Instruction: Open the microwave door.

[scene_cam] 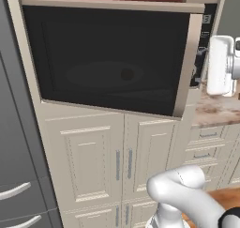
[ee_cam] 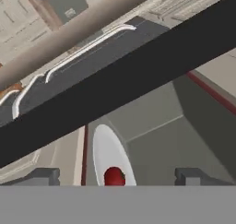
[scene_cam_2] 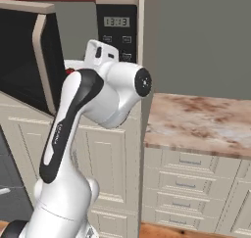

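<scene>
The microwave door, a wide black glass panel, stands partly swung out from the microwave, with a gap on its right side. Its beige bar handle runs down that free edge, next to the black control strip. My white hand hovers just right of the handle. In the hand view the door edge crosses as a dark diagonal band with the handle beyond it. My gripper is open, holding nothing, and faces the grey microwave interior. A white turntable with a small red thing lies inside.
Cream cabinet doors stand below the microwave. A marble counter over drawers extends to the right. A dark grey unit with curved handles is at the left. My own arm covers part of the right base view.
</scene>
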Available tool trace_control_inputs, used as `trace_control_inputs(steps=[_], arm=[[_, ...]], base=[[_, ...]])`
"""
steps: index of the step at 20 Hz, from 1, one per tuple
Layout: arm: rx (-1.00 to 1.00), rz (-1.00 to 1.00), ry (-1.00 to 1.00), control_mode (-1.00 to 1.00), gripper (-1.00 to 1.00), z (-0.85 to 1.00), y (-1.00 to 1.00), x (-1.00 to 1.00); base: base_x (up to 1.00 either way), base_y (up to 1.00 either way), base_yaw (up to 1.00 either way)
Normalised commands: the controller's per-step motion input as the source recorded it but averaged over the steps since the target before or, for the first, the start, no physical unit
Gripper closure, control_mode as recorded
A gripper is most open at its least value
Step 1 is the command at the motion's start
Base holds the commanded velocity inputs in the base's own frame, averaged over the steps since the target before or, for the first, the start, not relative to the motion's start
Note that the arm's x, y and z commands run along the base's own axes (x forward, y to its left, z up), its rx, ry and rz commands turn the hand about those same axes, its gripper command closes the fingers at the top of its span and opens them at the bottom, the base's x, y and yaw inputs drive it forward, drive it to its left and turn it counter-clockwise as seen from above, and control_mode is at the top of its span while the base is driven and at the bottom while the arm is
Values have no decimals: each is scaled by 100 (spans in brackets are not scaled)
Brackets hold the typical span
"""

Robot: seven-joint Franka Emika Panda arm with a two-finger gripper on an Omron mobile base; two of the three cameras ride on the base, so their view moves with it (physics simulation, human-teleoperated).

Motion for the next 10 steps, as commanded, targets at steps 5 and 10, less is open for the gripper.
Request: trace_control_inputs(steps=[5,10], arm=[[-6,10,-8,-100,-100,-10,48,59],[-4,11,-1,-100,-100,-5,39,37]], base=[[0,0,0],[0,0,0]])
